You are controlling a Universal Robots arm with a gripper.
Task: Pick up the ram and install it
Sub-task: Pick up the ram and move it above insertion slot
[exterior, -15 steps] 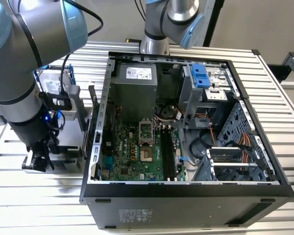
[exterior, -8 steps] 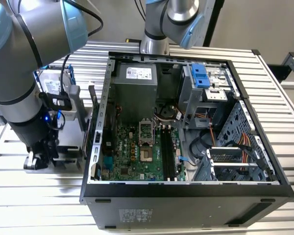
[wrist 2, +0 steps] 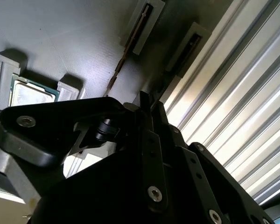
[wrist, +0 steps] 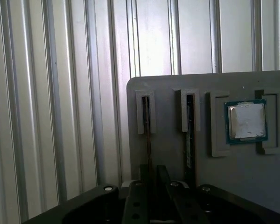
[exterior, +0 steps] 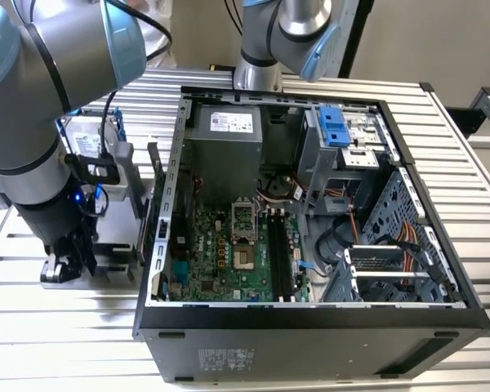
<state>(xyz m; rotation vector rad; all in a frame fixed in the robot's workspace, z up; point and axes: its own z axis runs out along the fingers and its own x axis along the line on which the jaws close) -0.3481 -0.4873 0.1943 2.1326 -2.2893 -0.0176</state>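
The ram [wrist: 148, 135] stands on its thin edge in a slot of a grey holder plate [wrist: 168, 88]. It is a narrow dark strip that runs straight in between the fingers. My gripper [wrist: 153, 170] is lowered over it, and its two black fingers are pressed close together on the stick. In the second wrist view the ram [wrist 2: 126, 51] is a slim brown-edged line on the plate [wrist 2: 74, 42], beyond my gripper [wrist 2: 148, 100]. In the exterior view my gripper [exterior: 65, 265] hangs low at the exterior view's left, beside the open computer case [exterior: 310, 314].
A second slot [wrist: 190, 126] lies beside the ram's slot. A square silver processor [wrist: 246, 121] sits in its own recess further along the plate. Inside the case, long black memory slots [exterior: 282, 253] lie on the green motherboard. A second arm's base [exterior: 257, 73] stands behind the case.
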